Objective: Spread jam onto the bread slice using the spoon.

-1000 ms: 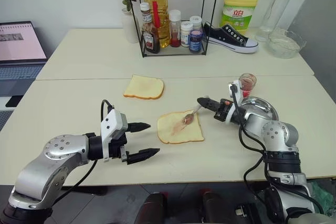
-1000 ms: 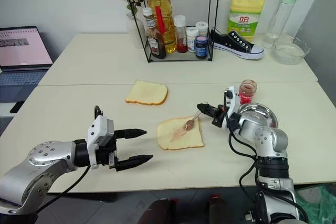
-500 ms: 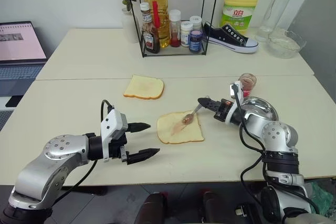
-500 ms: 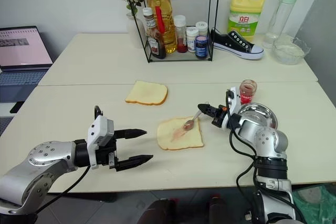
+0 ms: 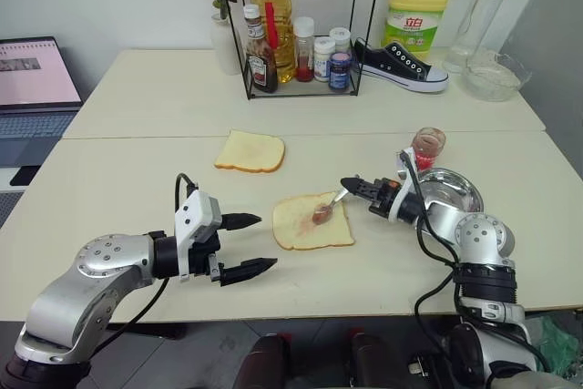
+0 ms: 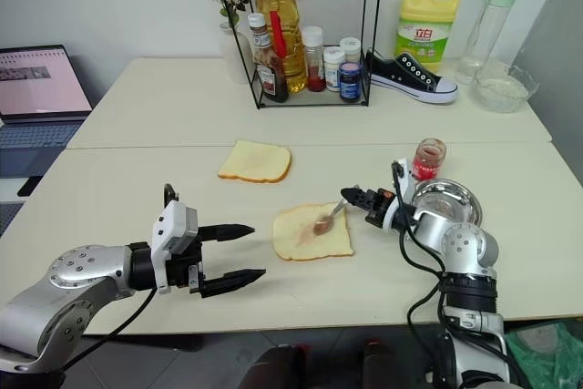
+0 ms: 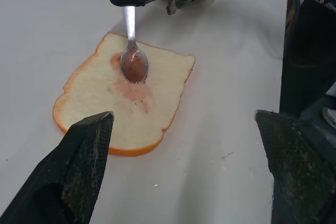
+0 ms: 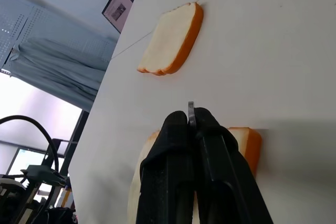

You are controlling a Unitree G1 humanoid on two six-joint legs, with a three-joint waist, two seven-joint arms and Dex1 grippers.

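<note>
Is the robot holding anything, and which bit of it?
The right gripper pinches the spoon by its handle's end; the left gripper is open, holding nothing.

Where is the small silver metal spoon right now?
The small silver metal spoon is clamped in the right gripper, its bowl resting on the pale bread slice mid-table.

The bread slice (image 5: 312,221) lies on the near table (image 5: 109,189) between the two grippers, with the left gripper (image 5: 251,245) to its left and the right gripper (image 5: 351,185) to its right; the spoon (image 5: 328,204) reaches from the right gripper down onto the slice. A second bread slice (image 5: 250,151) lies behind and to the left of it, while the round steel dish (image 5: 453,189) sits to the right with the jam jar (image 5: 428,145) just behind it. On the far table stand a wire rack (image 5: 301,25) of bottles, a shoe (image 5: 401,65) and detergent bottle (image 5: 417,8) to its right, and a laptop (image 5: 35,88) sits off the far left.
</note>
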